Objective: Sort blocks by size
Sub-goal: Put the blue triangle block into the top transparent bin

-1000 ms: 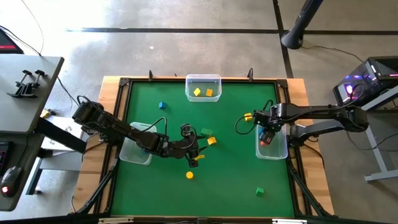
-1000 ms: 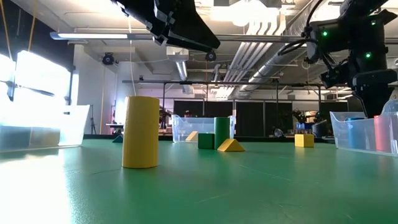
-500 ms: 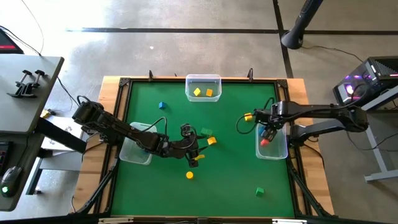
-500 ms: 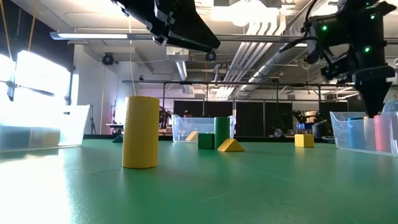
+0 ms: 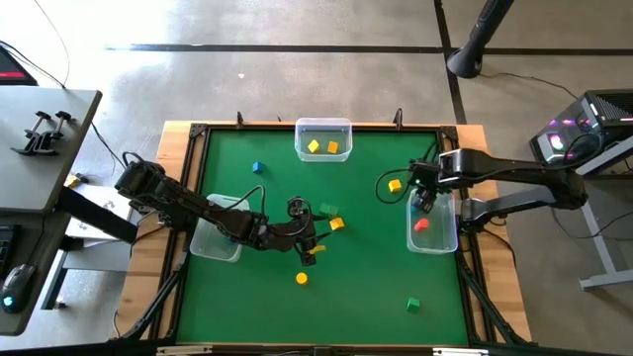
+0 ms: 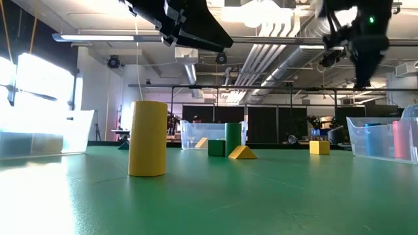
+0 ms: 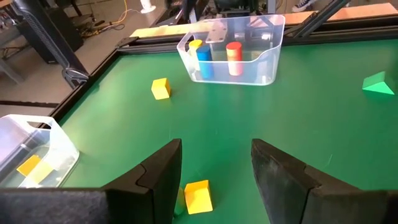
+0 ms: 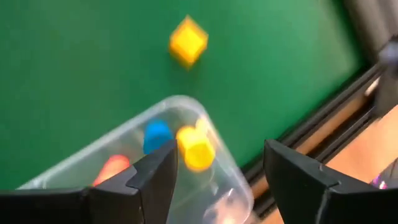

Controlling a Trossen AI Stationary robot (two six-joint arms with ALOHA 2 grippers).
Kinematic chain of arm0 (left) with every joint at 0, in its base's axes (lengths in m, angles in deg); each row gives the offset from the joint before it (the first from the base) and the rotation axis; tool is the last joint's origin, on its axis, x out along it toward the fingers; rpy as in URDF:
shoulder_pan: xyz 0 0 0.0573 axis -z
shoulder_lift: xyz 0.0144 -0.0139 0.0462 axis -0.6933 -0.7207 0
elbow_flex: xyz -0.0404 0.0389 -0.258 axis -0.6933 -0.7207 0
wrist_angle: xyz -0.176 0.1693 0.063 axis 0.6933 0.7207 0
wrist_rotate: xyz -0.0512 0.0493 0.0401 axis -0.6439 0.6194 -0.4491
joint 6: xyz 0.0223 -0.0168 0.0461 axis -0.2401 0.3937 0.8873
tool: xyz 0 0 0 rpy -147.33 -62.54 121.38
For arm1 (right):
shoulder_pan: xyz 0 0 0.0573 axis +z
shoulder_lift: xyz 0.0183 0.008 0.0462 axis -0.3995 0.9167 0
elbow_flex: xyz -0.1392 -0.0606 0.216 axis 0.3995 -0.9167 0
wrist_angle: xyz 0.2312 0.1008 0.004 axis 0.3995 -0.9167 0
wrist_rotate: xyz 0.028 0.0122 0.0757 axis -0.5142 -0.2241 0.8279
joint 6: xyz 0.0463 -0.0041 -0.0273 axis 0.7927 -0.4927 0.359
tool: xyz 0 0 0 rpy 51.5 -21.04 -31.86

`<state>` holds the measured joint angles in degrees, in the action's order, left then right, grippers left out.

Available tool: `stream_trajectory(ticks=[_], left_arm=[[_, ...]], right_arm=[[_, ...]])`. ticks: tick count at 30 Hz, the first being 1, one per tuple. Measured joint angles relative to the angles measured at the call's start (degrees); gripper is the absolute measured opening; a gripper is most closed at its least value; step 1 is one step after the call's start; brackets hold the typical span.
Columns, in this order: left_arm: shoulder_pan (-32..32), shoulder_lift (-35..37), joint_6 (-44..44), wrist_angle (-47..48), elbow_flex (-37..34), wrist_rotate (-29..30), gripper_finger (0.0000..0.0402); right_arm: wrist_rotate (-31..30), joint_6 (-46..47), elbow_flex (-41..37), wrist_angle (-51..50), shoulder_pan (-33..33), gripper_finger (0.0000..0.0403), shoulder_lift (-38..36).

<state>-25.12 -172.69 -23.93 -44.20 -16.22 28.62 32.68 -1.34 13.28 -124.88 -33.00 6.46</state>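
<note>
My left gripper [image 5: 309, 240] hangs open above the middle of the green mat; a small yellow block [image 7: 198, 196] lies on the mat below its fingers, untouched. My right gripper [image 5: 425, 201] is open and empty, raised over the far end of the clear right bin [image 5: 447, 237]. That bin holds a red piece [image 5: 420, 224], a blue piece [image 8: 157, 134] and a yellow piece [image 8: 198, 149]. A yellow cube [image 5: 395, 185] lies on the mat just left of it. A yellow cylinder [image 5: 302, 279] stands near the front, and a green wedge [image 5: 412, 305] lies front right.
A far bin [image 5: 323, 127] holds a yellow and an orange piece. A clear bin [image 5: 210, 245] sits at the left under my left arm. A blue cube [image 5: 257, 168], a green block [image 5: 326, 210] and a yellow wedge [image 5: 337, 223] lie on the mat. A wooden frame edges the table.
My right gripper has gone up and a little toward the table's far edge, out of the right bin; the red piece stays lying in the bin.
</note>
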Motion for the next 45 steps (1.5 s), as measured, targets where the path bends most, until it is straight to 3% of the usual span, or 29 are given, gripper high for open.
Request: stream_trajectory(ticks=[3, 6, 11, 14, 21, 33, 45], left_arm=[[0.00, 0.00, 0.04, -1.72, 0.00, 0.02, 0.0177], [-0.20, 0.00, 0.32, -5.13, 0.00, 0.05, 0.0177], [-0.93, -0.31, 1.06, -9.18, 0.00, 0.04, 0.0177], [-1.55, -0.91, 0.60, -10.60, 0.00, 0.04, 0.0177], [-3.10, -2.05, -0.48, -14.97, -0.02, -0.35, 0.0177], [-5.33, -4.88, -2.77, -20.50, 0.02, -0.79, 0.0177], [-6.85, -6.02, -5.88, -20.98, 0.00, -0.50, 0.0177]], right_arm=[[-5.26, -0.72, 2.45, 4.08, 3.27, 0.0227, -1.00], [-7.45, -3.75, 0.71, 14.35, 7.67, 0.0227, -2.81], [-0.24, -12.52, -7.26, 32.54, 17.41, 0.0227, -4.58], [2.88, -13.26, -12.29, 42.22, 23.24, 0.0227, -4.27], [2.66, -14.57, -21.47, 62.71, 32.80, 0.0227, -1.97], [-11.02, -17.50, -29.99, 94.83, 31.93, 0.0227, 2.71], [-11.23, -11.98, -30.42, 97.15, 28.20, 0.0227, 9.02]])
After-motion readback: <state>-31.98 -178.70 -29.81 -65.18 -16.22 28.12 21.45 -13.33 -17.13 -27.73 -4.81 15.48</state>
